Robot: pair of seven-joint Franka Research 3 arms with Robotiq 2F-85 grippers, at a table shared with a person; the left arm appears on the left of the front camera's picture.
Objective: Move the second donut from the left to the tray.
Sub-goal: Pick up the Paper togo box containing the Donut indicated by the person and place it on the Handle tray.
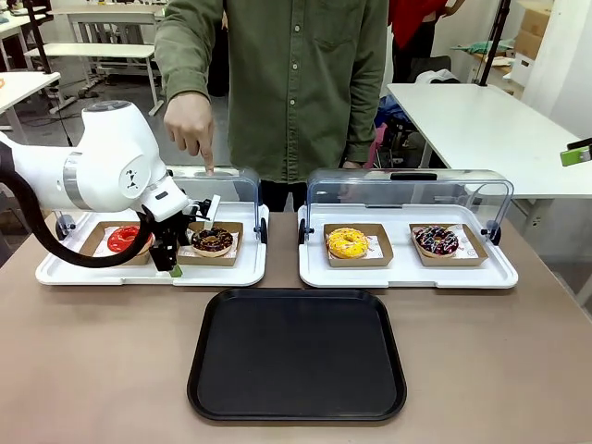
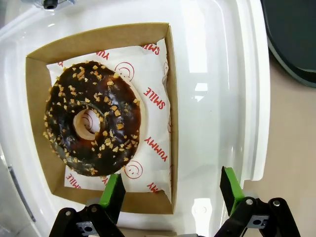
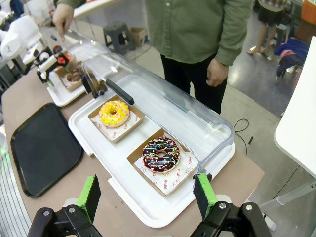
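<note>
Brown table [image 1: 92, 370] | L gripper [image 2: 170, 190] open by choc donut [image 2: 92, 118] | tray [image 1: 297, 354] bare

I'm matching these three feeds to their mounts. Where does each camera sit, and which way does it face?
Front: fixed between the arms, looking across the table at the person; left arm enters from picture left.
Left wrist: looks down past the open left gripper onto the chocolate donut.
Right wrist: high up, over the open right gripper, facing the display trays.
Shared: all three show the black tray.
</note>
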